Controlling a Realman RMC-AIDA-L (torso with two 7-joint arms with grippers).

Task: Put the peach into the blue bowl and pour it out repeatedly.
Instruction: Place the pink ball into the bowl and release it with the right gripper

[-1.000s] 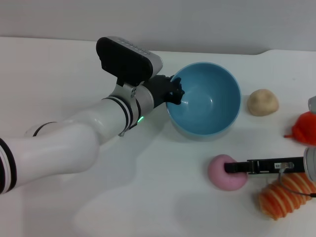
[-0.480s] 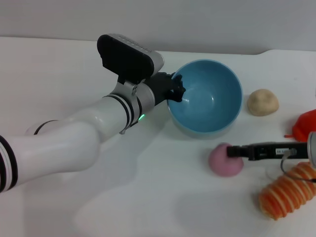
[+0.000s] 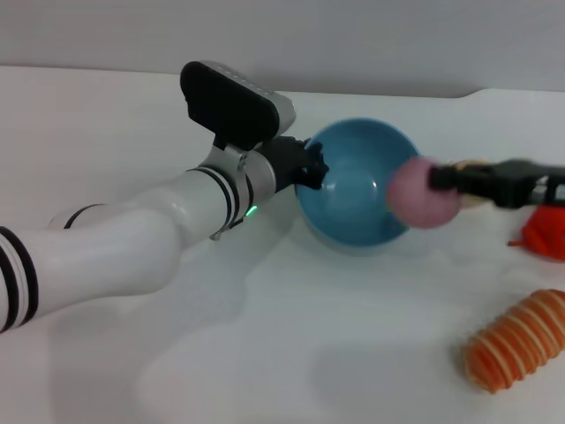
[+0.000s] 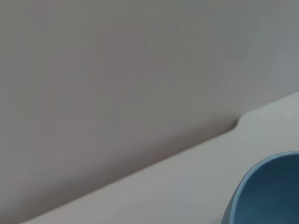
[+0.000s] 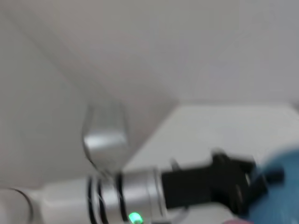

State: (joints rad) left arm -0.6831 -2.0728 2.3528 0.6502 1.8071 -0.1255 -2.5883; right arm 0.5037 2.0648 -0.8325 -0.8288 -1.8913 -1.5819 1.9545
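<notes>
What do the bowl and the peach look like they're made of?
The blue bowl looks like glossy plastic: smooth, one even colour, with soft highlights inside. The left gripper grips its rim. The peach, held by the right gripper over the bowl's right edge, looks matte and smooth with no shine, perhaps foam or soft plastic; I can't tell which.

pink peach aloft — over blue bowl

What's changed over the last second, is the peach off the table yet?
Yes. The right gripper, shut on the peach, has lifted it off the table and carried it up to the blue bowl's right rim. The left gripper still holds the bowl's left rim; the bowl has barely moved. The striped orange toy stayed put.
</notes>
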